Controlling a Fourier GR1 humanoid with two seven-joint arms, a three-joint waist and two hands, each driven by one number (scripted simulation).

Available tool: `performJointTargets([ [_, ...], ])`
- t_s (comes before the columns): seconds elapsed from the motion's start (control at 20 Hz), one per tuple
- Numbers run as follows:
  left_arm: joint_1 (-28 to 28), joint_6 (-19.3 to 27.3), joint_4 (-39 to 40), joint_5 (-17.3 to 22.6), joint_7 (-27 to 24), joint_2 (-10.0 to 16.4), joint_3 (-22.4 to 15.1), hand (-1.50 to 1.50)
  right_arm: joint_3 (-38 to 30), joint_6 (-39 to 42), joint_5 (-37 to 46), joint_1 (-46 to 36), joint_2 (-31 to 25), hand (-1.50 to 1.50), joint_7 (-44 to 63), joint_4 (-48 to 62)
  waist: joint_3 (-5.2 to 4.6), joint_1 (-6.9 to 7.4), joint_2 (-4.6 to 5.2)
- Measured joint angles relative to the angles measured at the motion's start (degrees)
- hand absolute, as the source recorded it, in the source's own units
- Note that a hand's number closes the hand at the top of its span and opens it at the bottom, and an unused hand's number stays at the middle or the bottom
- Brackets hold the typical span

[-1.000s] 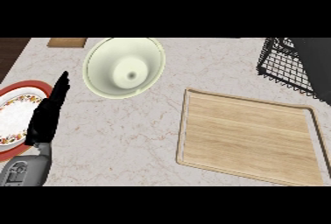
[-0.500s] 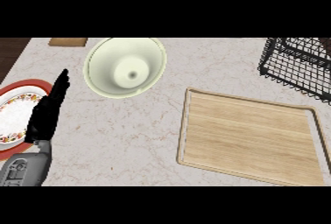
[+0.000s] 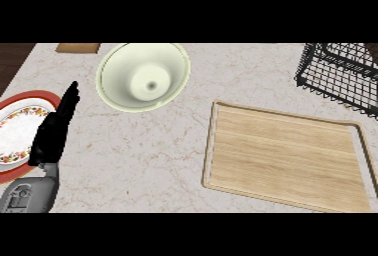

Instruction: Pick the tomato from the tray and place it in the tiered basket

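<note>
The marble surface point(image 3: 148, 150) carries everything. Its largest item, the wooden tray point(image 3: 284, 155), lies well to the right of the hand. No tomato shows on its boards or anywhere else in view, so I cannot tell where the tomato is. The step in hand therefore looks like finding the fruit before reaching. A sound approach would be to confirm where it sits first. The arm nearer the tray should then come down from above, so that fingers and thumb can curl round the fruit without scraping the raised rim.

The cream bowl point(image 3: 125, 75) stands just ahead of the hand's fingertips and slightly to their right. Any sweep across toward the tray should pass on the near side of it. The black wire basket point(image 3: 332, 75) sits far to the right and farther forward than the hand, just beyond the tray's far corner. The carry from the tray should therefore be short, lifting high enough to clear the wire edge.

The red-rimmed plate point(image 3: 16, 131) lies immediately left of the hand.

The left hand point(image 3: 53, 135) rests near the view's left edge. Its fingers are straight, together and pointing away, and it holds nothing. It overlaps the plate's rim in this view, but I cannot tell whether it touches. The right hand does not show.
</note>
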Motion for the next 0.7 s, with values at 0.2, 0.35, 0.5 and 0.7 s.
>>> performJointTargets([
  [0.2,0.05,-0.33,0.48,-0.06,-0.49,0.14,0.40,0.00,-2.79,0.65,-2.46,0.73,-0.81,1.50,-3.65,1.66,0.00,0.07,0.02],
  [0.35,0.22,-0.24,0.37,-0.21,-0.49,0.05,0.50,0.00,-6.78,1.03,-6.35,2.09,-1.55,-1.50,-5.04,2.91,0.04,-0.06,0.01],
  [0.5,0.76,0.25,-0.30,-0.71,0.13,-0.75,-0.02,0.00,-9.36,1.23,-8.87,3.59,-1.02,-1.50,-4.28,3.87,0.03,-0.14,-0.08],
  [0.7,0.21,-0.11,-0.26,-0.73,0.39,-0.50,0.44,0.00,-12.21,-1.30,-11.67,5.93,-0.72,-1.50,-6.13,3.20,0.05,-0.24,-0.06],
])
